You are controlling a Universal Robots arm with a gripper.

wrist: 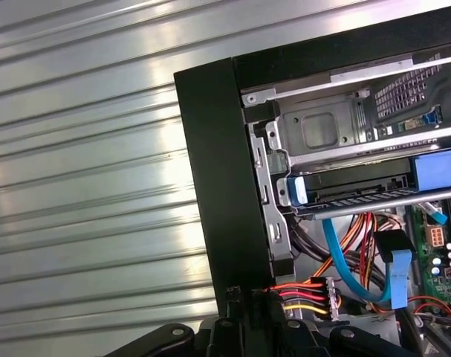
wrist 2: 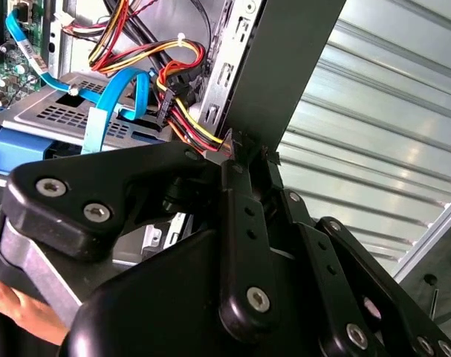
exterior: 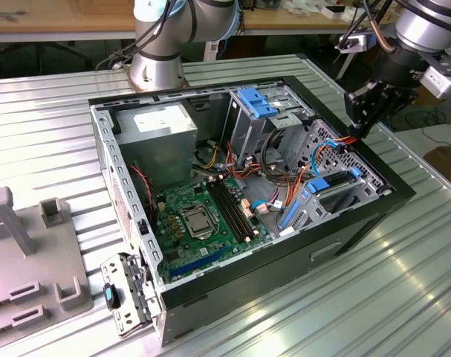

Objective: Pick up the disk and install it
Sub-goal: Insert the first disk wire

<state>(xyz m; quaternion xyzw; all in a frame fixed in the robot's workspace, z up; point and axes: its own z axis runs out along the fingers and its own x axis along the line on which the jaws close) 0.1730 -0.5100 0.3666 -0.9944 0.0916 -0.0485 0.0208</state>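
Gripper hung at a corner of the computer case, fingers drawn narrow, nothing visibly held. Inside the case, the disk sat in its metal bay, just above the coloured cables.

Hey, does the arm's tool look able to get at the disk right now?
Probably yes: the tool sits at the rim of the open case, near the disk, though coloured wires crowd the gap between them.

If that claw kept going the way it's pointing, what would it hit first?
Probably the case wall, or the red and yellow wires just beside it; the gripper is close to both.
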